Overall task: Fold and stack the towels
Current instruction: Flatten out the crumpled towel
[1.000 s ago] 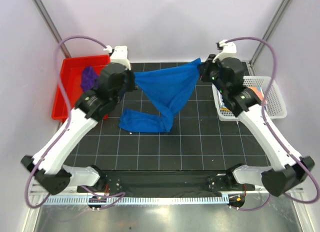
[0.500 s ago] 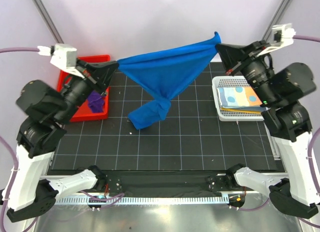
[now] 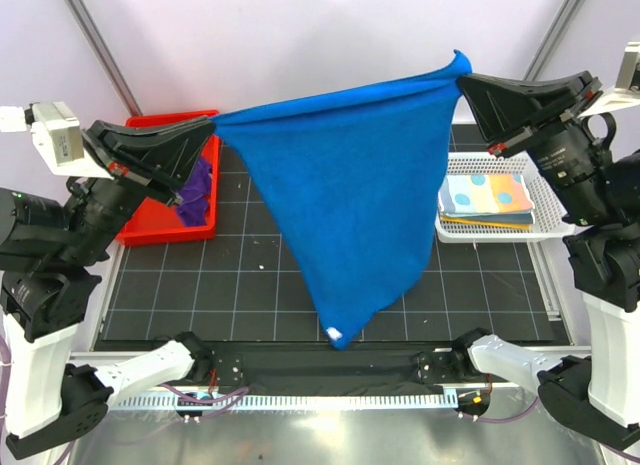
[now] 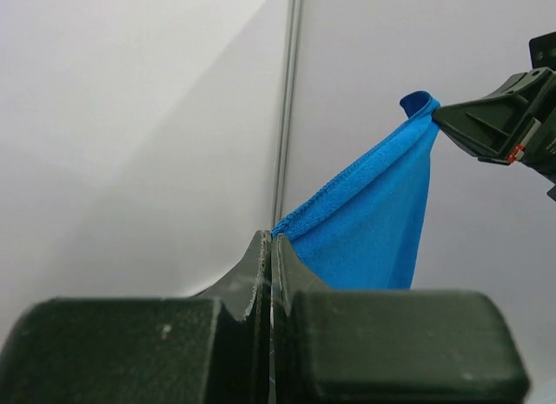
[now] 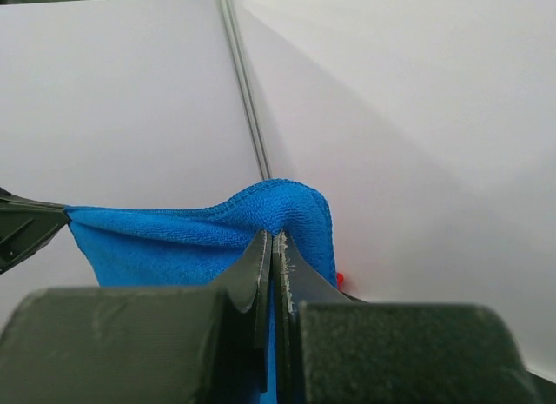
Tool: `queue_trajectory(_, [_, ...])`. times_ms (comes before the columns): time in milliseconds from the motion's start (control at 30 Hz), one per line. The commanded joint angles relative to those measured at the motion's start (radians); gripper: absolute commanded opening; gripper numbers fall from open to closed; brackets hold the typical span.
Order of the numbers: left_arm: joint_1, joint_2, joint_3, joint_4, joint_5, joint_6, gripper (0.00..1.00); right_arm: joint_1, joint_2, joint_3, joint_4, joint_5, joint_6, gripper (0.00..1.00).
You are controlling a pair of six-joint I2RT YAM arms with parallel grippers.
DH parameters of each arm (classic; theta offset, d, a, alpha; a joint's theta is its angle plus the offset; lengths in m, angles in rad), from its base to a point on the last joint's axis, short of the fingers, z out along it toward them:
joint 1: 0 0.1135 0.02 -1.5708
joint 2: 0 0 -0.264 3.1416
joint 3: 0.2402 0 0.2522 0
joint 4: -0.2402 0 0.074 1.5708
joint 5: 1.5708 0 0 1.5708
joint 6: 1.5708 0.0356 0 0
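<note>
Royal blue terry towel (image 3: 350,205) hangs in centre of frame, soft triangle, point down — top edge stretched: left gripper (image 3: 210,131) clamped on upper-left corner, right gripper (image 3: 464,82) clamped on upper-right corner.

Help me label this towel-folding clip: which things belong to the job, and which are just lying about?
Job in hand:
blue towel, held spread in the air by the left pincer and right pincer
purple towel, in the red tray
patterned towel, folded in the white basket

Just lying about:
red tray
white basket
black grid mat
</note>
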Motion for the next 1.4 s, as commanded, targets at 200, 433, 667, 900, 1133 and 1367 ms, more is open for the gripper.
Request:
queue_trajectory(200, [0.005, -0.037, 0.046, 0.090, 0.001, -0.005, 0.00, -0.007, -0.023, 0.061, 0.024, -0.003, 0.018, 0.01])
queue_trajectory(433, [0.005, -0.001, 0.014, 0.098, -0.071, 0.031, 0.00, -0.007, -0.016, -0.048, 0.043, 0.067, -0.014, 0.01])
queue_trajectory(667, [0.010, 0.166, 0.020, 0.139, -0.175, 0.121, 0.00, -0.006, 0.069, -0.116, 0.096, 0.175, -0.086, 0.01])
queue_trajectory(900, [0.236, 0.418, 0.067, 0.234, -0.036, 0.011, 0.00, -0.018, 0.268, -0.096, 0.195, 0.290, -0.180, 0.01])
queue_trajectory(1133, [0.365, 0.684, 0.176, 0.325, 0.057, -0.058, 0.00, -0.181, 0.506, -0.053, 0.344, 0.168, -0.082, 0.01])
queue_trajectory(1367, [0.451, 0.935, 0.343, 0.366, 0.126, -0.117, 0.00, -0.245, 0.797, 0.060, 0.470, 0.152, -0.053, 0.01])
